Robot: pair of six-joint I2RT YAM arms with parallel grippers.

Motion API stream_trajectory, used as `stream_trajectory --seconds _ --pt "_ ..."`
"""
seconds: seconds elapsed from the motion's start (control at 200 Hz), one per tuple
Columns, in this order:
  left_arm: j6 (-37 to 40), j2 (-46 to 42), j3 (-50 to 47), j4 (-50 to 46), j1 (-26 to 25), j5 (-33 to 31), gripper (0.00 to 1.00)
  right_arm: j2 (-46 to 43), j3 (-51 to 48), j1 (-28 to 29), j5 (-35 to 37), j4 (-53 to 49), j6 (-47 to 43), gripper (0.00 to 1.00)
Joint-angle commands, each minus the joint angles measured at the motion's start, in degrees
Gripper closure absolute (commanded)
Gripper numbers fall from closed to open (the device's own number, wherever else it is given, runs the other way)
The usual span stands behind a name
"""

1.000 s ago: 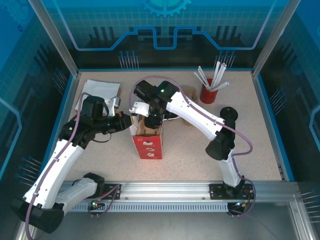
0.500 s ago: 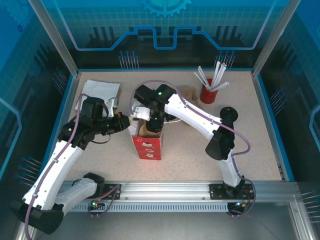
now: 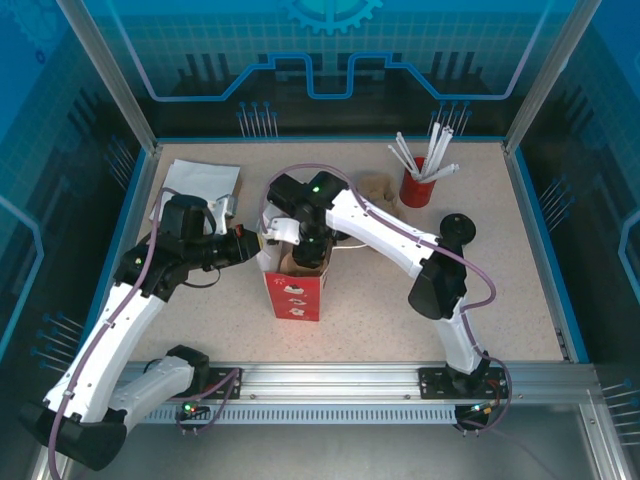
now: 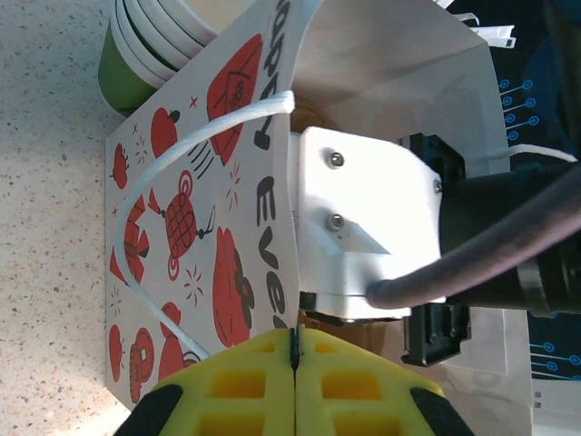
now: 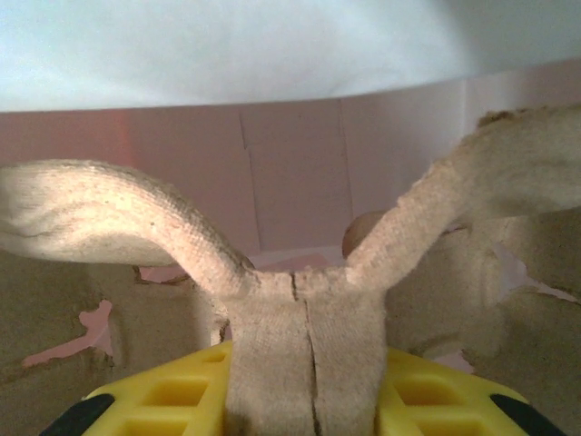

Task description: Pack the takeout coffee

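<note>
While the left gripper (image 4: pixel 295 356) pinches the rim of the red paper bag (image 4: pixel 195 227) between its closed fingers, I see the right gripper (image 5: pixel 304 404) down inside that bag. It is clamped narrowly on the centre handle of a pulp cup carrier (image 5: pixel 109 204). Whether the takeout coffee sits below those fingers, I cannot tell.

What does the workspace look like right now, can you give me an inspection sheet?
surface: speckled beige table.
job's things: red paper bag upright; pulp carrier inside it.
clutter: red cup of white straws, white sheets, stack of green cups beside the bag.
grippers: left gripper shut on the bag's rim; right gripper shut on the carrier's handle.
cables: purple cable arcs off the right wrist.
surroundings: aluminium frame, blue panels.
</note>
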Motion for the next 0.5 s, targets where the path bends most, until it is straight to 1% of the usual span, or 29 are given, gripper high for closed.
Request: stream_trajectory --seconds 0.0,0.11,0.27,0.495 --pt "-0.48 -1.02 0.18 1.26 -0.42 1.14 0.93 1.79 -0.66 -0.15 1.09 -1.47 -2.76 0.68" --pt "0.00 -1.01 0.31 0.10 -0.43 -0.41 0.92 1.88 -1.43 -0.26 0.98 -0.31 -2.68 0.68" --pt "0.05 -0.83 -0.09 0.09 -0.43 -0.17 0.93 2.99 -1.77 -0.33 0.43 0.98 -2.93 0.68" --pt "0.00 -1.01 -0.19 -0.16 -0.39 -0.97 0.93 3.90 -4.17 -0.51 1.51 1.64 -4.55 0.68"
